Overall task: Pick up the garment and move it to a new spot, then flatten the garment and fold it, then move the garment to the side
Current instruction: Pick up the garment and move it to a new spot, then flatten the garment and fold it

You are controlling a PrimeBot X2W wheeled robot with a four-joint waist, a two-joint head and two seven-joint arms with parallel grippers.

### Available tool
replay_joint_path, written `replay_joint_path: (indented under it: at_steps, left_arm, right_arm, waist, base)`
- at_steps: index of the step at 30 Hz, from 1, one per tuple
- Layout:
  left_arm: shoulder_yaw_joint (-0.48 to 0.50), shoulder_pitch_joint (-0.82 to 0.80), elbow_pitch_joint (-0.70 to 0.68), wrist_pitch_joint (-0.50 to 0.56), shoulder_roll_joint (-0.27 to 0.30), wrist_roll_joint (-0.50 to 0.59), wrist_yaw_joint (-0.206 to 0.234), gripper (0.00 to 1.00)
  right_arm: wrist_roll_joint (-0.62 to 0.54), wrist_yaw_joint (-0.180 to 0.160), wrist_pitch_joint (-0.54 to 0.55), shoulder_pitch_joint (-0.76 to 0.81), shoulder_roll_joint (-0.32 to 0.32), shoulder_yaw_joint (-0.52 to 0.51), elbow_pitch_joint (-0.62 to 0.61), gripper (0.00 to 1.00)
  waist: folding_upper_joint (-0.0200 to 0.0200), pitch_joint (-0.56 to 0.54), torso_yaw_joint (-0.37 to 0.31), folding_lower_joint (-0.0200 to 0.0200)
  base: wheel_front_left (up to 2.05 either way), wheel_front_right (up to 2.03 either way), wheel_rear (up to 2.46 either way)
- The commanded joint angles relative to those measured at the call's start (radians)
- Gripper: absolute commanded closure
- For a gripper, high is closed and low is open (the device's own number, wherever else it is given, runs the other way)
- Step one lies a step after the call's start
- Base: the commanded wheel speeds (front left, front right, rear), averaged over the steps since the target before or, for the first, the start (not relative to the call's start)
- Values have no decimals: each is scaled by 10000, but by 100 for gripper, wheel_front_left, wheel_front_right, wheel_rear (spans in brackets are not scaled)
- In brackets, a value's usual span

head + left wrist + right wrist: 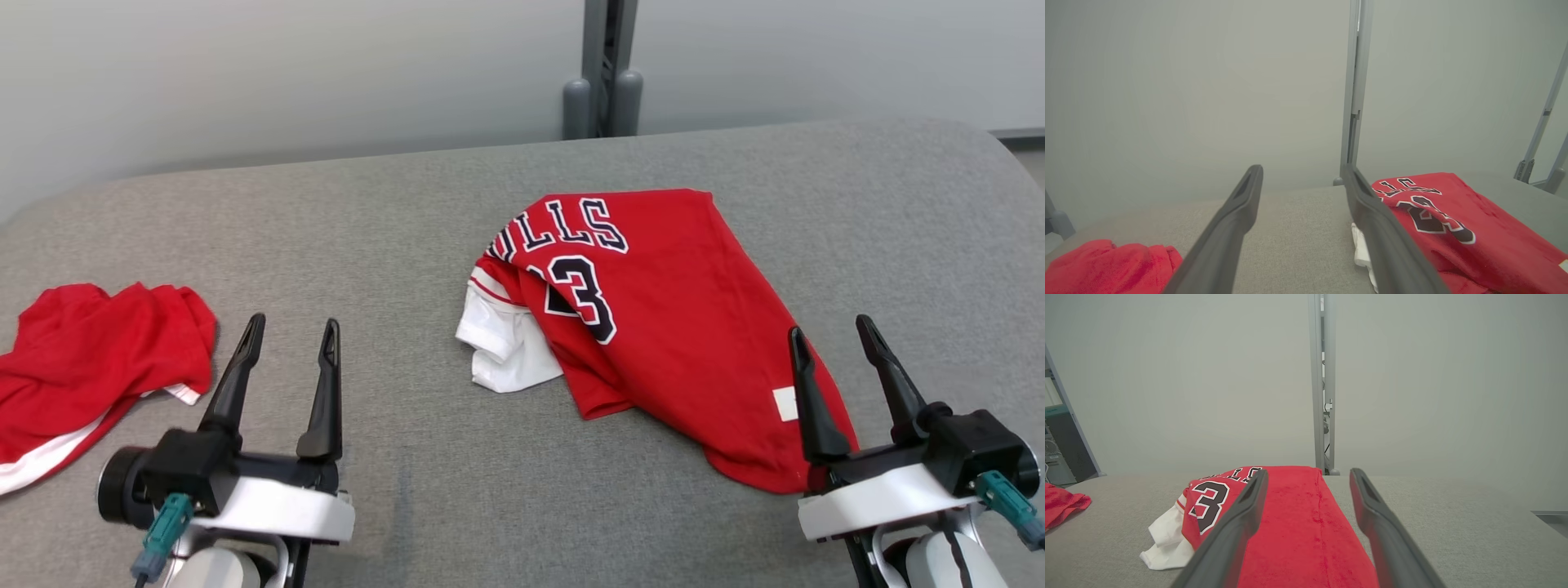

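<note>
Left gripper jaws spread wide, empty, right gripper spread wide too — nothing held, poised over red jersey near corner, contact unclear

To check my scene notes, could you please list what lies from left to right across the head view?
In order: crumpled red cloth → left pincer, open → red numbered jersey → right pincer, open.
</note>
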Motion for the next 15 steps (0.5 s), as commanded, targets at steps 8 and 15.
replay_joint_path:
  at_steps: [8, 15]
  left_arm:
    - [1321, 940, -76, -32, -1308, 1010, -647, 0]
    - [1811, 1191, 68, -32, -1775, 1604, -1307, 0]
  right_arm:
    - [-56, -3, -19, 270, -56, -11, 30, 0]
    - [-55, -3, -19, 251, -56, 44, 76, 0]
  waist:
    - [0, -250, 421, 0]
    - [0, -296, 470, 0]
  base:
    - [0, 0, 0]
    - [0, 0, 0]
